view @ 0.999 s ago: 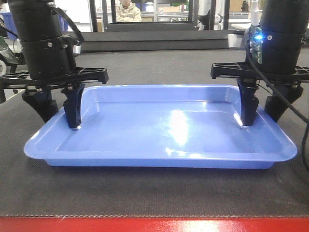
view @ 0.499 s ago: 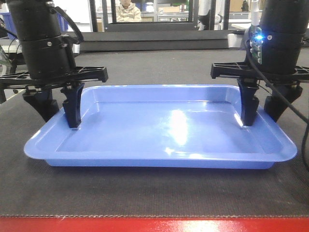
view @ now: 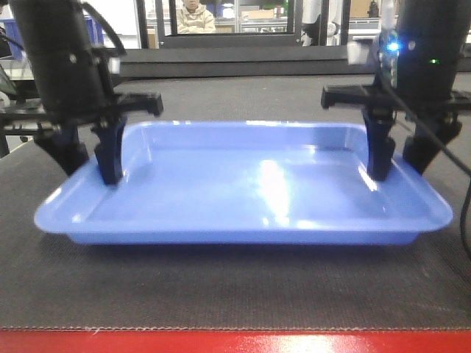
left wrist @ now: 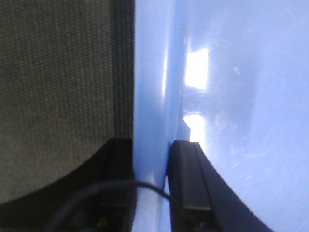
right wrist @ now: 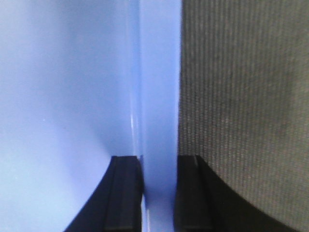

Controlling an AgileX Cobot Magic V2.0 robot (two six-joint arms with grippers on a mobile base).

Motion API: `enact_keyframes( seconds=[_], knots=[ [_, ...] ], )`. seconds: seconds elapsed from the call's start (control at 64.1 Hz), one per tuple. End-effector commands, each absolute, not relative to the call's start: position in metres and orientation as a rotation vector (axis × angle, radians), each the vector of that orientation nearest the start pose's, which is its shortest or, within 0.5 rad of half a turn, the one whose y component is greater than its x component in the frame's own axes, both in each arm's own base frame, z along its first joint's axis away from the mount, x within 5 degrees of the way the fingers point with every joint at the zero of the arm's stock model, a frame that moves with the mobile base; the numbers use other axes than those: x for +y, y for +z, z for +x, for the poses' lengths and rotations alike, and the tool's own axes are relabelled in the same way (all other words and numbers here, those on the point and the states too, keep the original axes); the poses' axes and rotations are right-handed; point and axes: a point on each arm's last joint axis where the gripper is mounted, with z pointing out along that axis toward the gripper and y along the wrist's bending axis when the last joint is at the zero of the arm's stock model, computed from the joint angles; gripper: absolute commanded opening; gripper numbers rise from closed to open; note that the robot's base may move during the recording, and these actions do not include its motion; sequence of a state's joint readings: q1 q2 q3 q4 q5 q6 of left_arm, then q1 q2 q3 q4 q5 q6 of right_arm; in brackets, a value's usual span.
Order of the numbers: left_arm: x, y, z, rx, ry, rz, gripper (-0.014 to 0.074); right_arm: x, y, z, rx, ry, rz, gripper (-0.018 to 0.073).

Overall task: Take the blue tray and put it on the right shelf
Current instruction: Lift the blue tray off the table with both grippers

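The blue tray [view: 250, 191] is wide, shallow and glossy, and hangs just above the dark mat with a shadow under it. My left gripper [view: 92, 173] is shut on the tray's left rim, one finger inside and one outside; the left wrist view shows the rim [left wrist: 152, 121] pinched between the fingers. My right gripper [view: 397, 169] is shut on the right rim in the same way, and the right wrist view shows that rim [right wrist: 159, 96] between the fingers. The right shelf is out of view.
The dark woven mat [view: 235, 294] covers the table, with a red edge [view: 235, 342] at the front. Behind are a black frame, windows and a person [view: 195, 16].
Both grippers have risen a little with the tray. The tray has come off the mat and a shadow shows beneath it.
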State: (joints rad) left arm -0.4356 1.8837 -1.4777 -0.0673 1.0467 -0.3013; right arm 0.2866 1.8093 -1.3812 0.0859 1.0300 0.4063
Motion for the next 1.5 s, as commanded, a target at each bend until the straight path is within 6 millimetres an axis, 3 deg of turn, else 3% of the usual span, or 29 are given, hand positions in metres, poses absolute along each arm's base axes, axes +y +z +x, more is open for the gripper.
enact_keyframes(
  seconds=[0.0, 0.234, 0.375, 0.484, 0.624, 0.843, 0.999, 1.483],
  knots=[
    [-0.164, 0.286, 0.338, 2.816, -0.265, 0.154, 0.0042, 0.110, 0.288, 0.342, 2.811, 0.289, 0.216, 0.0230],
    [-0.152, 0.322, 0.312, 2.798, -0.280, 0.092, 0.0042, 0.120, 0.323, 0.320, 2.722, 0.337, 0.198, 0.0230],
    [-0.146, 0.329, 0.292, 2.785, -0.289, 0.082, 0.0042, 0.130, 0.333, 0.302, 2.688, 0.289, 0.190, 0.0230],
    [-0.138, 0.321, 0.266, 2.784, -0.299, 0.040, 0.0042, 0.136, 0.332, 0.282, 2.682, 0.213, 0.200, 0.0230],
    [-0.131, 0.313, 0.237, 2.773, -0.334, -0.029, 0.0042, 0.148, 0.331, 0.259, 2.668, 0.251, 0.164, 0.0230],
    [-0.120, 0.311, 0.207, 2.748, -0.365, -0.050, 0.0042, 0.160, 0.314, 0.229, 2.693, 0.287, 0.118, 0.0230],
    [-0.115, 0.312, 0.202, 2.732, -0.349, -0.050, 0.0042, 0.162, 0.307, 0.217, 2.699, 0.307, 0.133, 0.0230],
    [-0.119, 0.299, 0.207, 2.812, -0.290, 0.032, 0.0042, 0.160, 0.309, 0.216, 2.676, 0.309, 0.124, 0.0230]
  ],
)
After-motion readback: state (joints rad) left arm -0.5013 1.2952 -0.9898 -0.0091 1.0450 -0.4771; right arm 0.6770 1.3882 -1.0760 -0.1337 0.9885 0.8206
